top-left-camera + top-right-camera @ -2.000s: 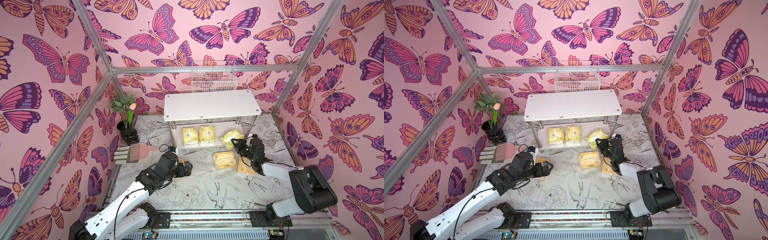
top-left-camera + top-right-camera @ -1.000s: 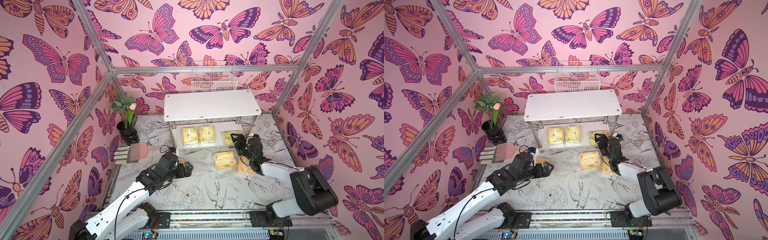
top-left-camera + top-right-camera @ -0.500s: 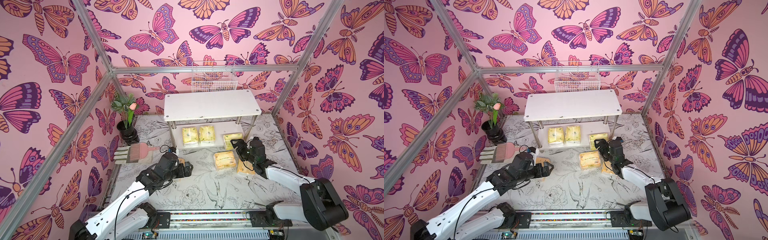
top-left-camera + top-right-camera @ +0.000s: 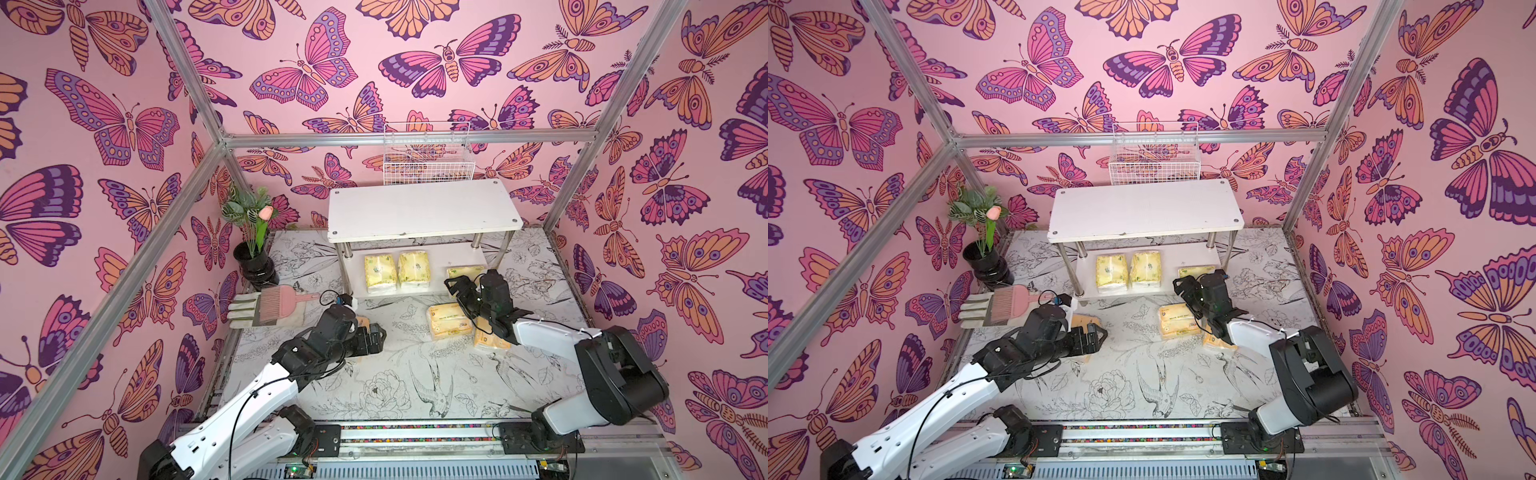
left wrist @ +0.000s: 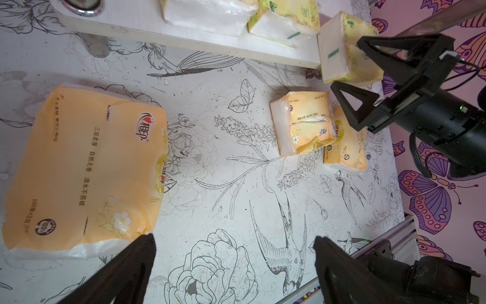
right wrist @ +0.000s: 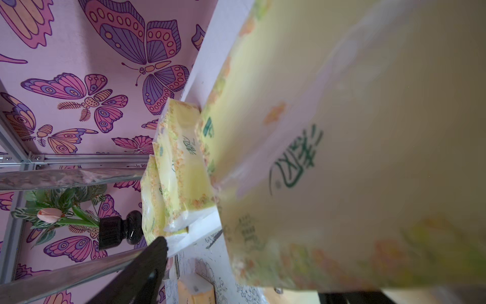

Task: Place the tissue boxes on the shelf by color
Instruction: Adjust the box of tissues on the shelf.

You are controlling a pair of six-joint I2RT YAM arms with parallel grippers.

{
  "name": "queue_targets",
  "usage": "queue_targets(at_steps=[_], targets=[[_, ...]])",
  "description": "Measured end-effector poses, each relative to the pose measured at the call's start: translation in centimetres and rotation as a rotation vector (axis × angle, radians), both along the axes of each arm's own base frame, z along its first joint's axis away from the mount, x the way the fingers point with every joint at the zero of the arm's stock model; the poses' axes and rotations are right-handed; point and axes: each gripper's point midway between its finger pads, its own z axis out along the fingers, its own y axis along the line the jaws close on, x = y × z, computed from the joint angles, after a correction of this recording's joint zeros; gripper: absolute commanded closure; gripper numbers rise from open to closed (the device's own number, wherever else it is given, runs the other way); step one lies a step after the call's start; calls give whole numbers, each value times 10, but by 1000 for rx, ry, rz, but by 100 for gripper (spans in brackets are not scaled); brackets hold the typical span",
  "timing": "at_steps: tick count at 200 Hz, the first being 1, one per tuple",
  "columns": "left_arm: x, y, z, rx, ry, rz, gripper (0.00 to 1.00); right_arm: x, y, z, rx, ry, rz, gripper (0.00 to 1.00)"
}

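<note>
Now | left end effector (image 5: 234,240) spread | right end effector (image 4: 462,284) spread | two pale packs (image 4: 379,274) (image 4: 413,270) depthwise

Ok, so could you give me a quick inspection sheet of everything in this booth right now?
Surface: table with bird-and-flower drawings; no spills seen.
Job's things: white shelf; two pale packs side by side on its lower board, third pale pack at the board's end; three orange packs on the table.
Clutter: vase with a flower; pink comb lying on a glove; wire basket behind the shelf.
Grippers: left gripper, fingers open, nothing between them; right gripper, fingers wide astride the third pale pack, apparently not pinching it.
Cables: black cables along both arms, none seen snagged.
Surroundings: butterfly walls, metal frame.
</note>
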Motion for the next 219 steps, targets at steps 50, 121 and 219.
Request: queue_targets(at_steps=[50,121,219], targets=[[-2,-1,1,-15,4,-1,0,38,20,6,7,-24,3,14],[-3,-1,1,-21,6,-1,0,51,46,10,38,-54,79,14],[-3,-2,-2,-11,13,-8,0,-21,-30,78,-141,-225,54,11]])
